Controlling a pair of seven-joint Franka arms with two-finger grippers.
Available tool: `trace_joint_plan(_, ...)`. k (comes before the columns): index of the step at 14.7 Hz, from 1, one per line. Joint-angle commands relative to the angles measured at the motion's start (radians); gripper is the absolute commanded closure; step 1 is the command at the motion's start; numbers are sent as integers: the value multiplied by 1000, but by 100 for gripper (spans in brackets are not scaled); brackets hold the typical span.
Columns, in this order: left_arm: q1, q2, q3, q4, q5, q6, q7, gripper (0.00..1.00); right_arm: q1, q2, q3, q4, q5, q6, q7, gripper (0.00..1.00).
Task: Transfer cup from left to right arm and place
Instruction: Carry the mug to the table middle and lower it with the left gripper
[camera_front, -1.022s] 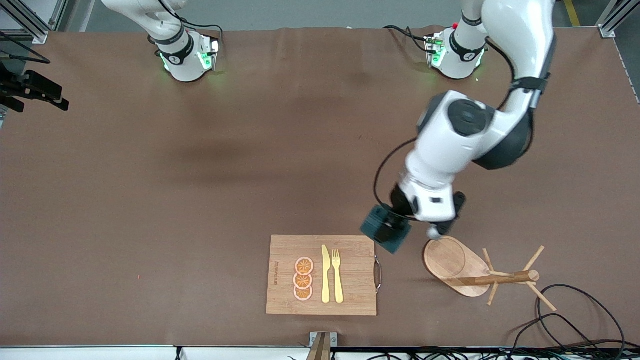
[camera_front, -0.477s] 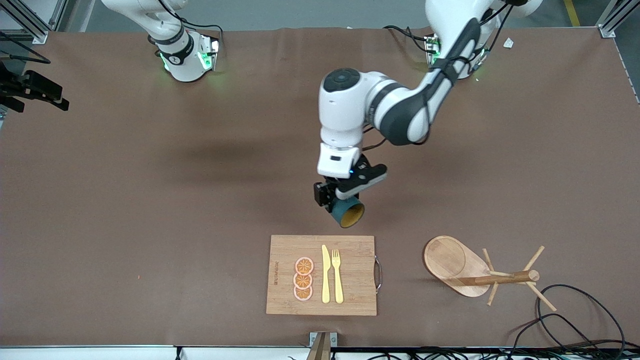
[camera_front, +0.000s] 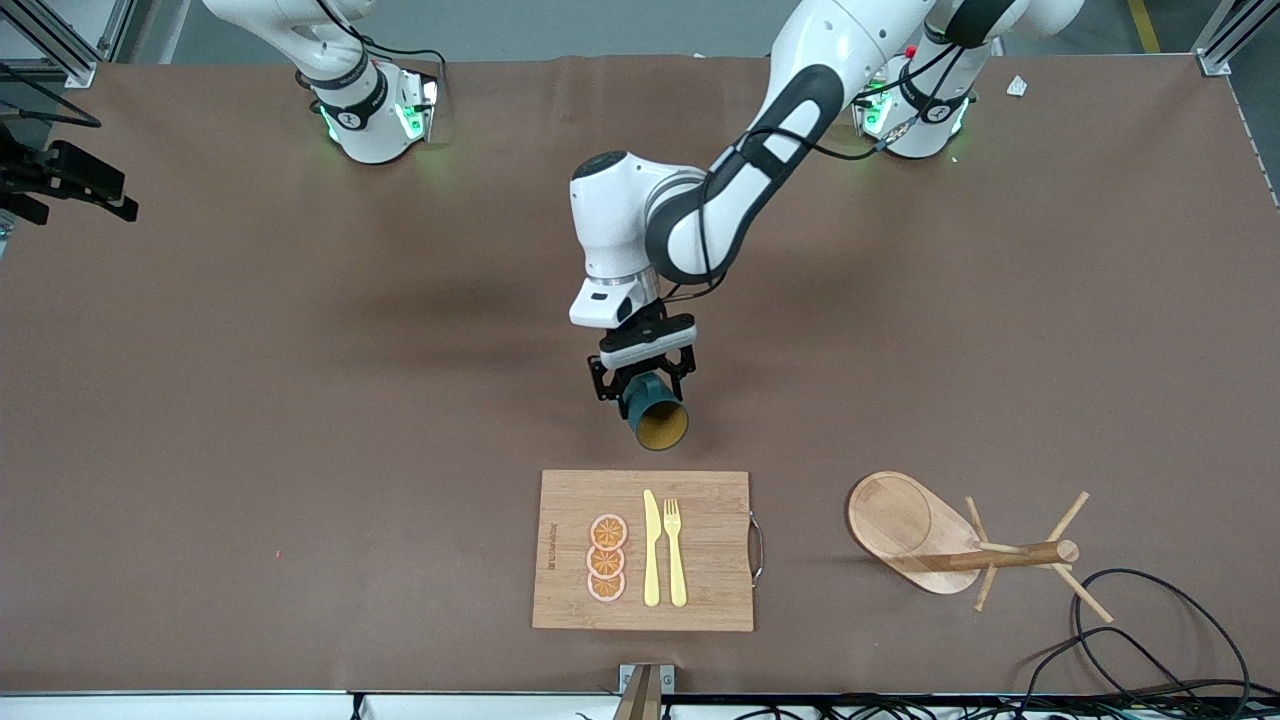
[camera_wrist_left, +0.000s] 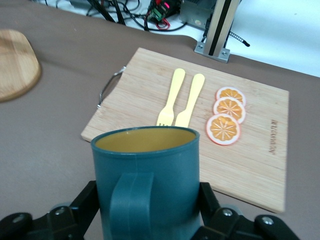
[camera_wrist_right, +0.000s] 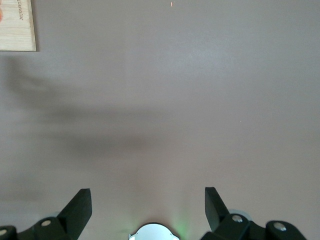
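The cup (camera_front: 655, 412) is dark teal with a mustard-yellow inside. My left gripper (camera_front: 645, 385) is shut on it and holds it in the air over the bare table middle, beside the cutting board's edge. The cup lies tilted with its mouth toward the front camera. In the left wrist view the cup (camera_wrist_left: 150, 185) fills the space between the fingers of the left gripper (camera_wrist_left: 147, 205), with its handle facing the camera. My right gripper (camera_wrist_right: 147, 197) is open and empty over bare table near its own base; it is at the far left edge of the front view.
A wooden cutting board (camera_front: 700, 590) holds a yellow knife (camera_front: 651, 550), a yellow fork (camera_front: 675, 550) and orange slices (camera_front: 607, 558). A wooden peg rack (camera_front: 900, 520) stands upright toward the left arm's end. Black cables (camera_front: 1150, 620) run beside it.
My left arm has carried the cup from beside the peg rack toward the right arm's end, to over the table middle, and turned its mouth toward the front camera.
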Motion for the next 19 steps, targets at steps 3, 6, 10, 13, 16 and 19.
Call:
trace_joint_plan(3,-103,43,13,3,119,-188,-130,24,6,-25,-2,-27,-3,5,2,0)
trace_joint_plan(6,-147,84,13,0,190,-218,-280,23,6,-25,-2,-27,-3,3,4,0)
trace_joint_plan(10,-181,147,13,-7,355,-314,-373,23,6,-23,-2,-18,-1,3,7,0)
trace_joint_plan(13,-183,150,13,-7,409,-316,-373,23,-3,-11,-6,17,2,5,10,0)
trace_joint_plan(16,-196,181,13,-7,440,-316,-378,20,-5,55,-7,19,0,5,15,0)
trace_joint_plan(19,-198,207,13,-5,477,-316,-378,21,-3,103,-6,12,-9,6,5,0)
